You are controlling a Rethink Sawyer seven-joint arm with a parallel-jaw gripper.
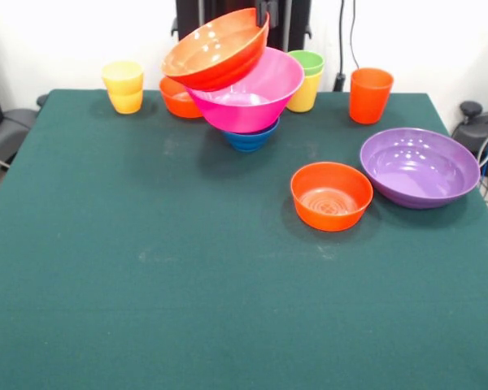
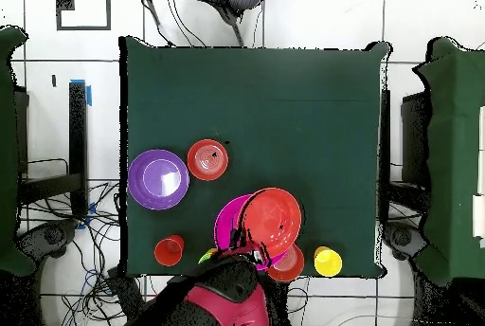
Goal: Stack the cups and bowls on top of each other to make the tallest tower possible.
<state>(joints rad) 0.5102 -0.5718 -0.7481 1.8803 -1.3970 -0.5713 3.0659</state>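
The green cloth-covered table [image 1: 146, 309] carried every piece but the wide orange bowl. The deep glossy pink plastic bowl [image 1: 256, 97] sat on the small blue bowl [image 1: 250, 140], with the wide orange bowl [image 1: 215, 50] tilted over it. The wide purple bowl [image 1: 419, 166] lay just beside a small orange bowl [image 1: 331, 195]. The tall orange cup [image 1: 370, 95] stood apart. The gripper held the wide orange bowl by its rim.

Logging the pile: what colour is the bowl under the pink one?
Blue: the small blue bowl sits beneath the pink bowl; clearest in the front view.
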